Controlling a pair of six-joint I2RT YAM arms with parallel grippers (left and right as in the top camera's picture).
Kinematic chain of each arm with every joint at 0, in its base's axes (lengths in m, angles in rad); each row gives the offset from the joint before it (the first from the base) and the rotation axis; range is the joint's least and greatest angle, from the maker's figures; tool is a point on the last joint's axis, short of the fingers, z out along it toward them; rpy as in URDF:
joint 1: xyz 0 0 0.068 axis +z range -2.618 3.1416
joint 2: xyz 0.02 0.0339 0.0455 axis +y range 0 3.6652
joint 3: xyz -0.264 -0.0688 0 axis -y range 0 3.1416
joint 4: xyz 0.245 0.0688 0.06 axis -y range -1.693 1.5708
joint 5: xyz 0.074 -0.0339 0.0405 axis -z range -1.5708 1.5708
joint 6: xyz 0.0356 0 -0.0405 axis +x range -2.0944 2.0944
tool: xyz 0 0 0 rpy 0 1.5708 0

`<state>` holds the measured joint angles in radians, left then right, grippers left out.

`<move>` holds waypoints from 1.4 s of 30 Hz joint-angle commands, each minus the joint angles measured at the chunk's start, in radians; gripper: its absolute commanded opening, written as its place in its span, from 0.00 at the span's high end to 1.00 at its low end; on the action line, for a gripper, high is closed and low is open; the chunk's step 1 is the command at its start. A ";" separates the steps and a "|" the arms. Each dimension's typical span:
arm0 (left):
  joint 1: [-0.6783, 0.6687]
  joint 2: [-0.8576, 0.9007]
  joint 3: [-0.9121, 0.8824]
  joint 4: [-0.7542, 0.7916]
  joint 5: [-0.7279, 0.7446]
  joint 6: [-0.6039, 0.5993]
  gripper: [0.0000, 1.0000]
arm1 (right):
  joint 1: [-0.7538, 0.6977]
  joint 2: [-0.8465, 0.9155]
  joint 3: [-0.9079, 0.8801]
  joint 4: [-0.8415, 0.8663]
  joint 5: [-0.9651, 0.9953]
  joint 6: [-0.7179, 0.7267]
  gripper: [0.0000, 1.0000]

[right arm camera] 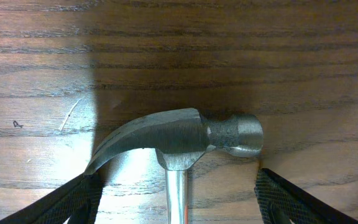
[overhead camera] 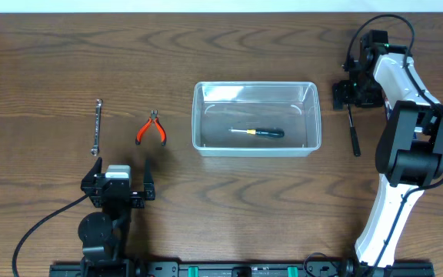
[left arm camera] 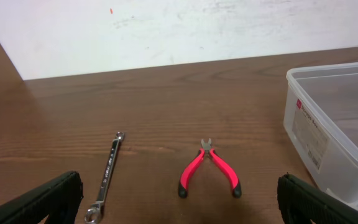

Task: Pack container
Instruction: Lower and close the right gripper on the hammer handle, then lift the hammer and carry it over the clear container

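Note:
The clear plastic container (overhead camera: 256, 85) stands mid-table with a black-and-yellow screwdriver (overhead camera: 258, 132) lying inside; its corner (left arm camera: 328, 124) shows at the right of the left wrist view. A steel hammer (right arm camera: 179, 137) lies right of the container, its black handle (overhead camera: 353, 131) pointing toward the front. My right gripper (overhead camera: 352, 94) hangs over the hammer's head, open (right arm camera: 178, 180), its fingers either side of the neck with gaps to the shaft. My left gripper (overhead camera: 120, 171) rests open (left arm camera: 179, 199) near the front left, nothing between its fingers.
Red-handled pliers (overhead camera: 151, 129) (left arm camera: 209, 168) and a silver wrench (overhead camera: 97, 127) (left arm camera: 107, 174) lie on the wooden table just beyond the left gripper, left of the container. A white wall (left arm camera: 166, 25) rises behind the table's far edge.

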<state>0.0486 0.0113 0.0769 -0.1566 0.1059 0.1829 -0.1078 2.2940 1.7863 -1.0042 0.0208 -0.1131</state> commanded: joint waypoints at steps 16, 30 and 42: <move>-0.002 -0.001 -0.027 -0.010 0.013 -0.008 0.02 | 0.008 0.014 -0.005 0.002 -0.001 -0.004 0.61; -0.002 -0.001 -0.027 -0.010 0.014 -0.008 0.02 | 0.008 0.014 -0.005 0.002 -0.002 -0.004 0.85; -0.002 -0.001 -0.027 -0.010 0.014 -0.008 0.02 | 0.008 0.014 -0.005 -0.002 -0.001 -0.004 0.98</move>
<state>0.0486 0.0113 0.0769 -0.1566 0.1059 0.1829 -0.1078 2.2940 1.7863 -1.0050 0.0208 -0.1169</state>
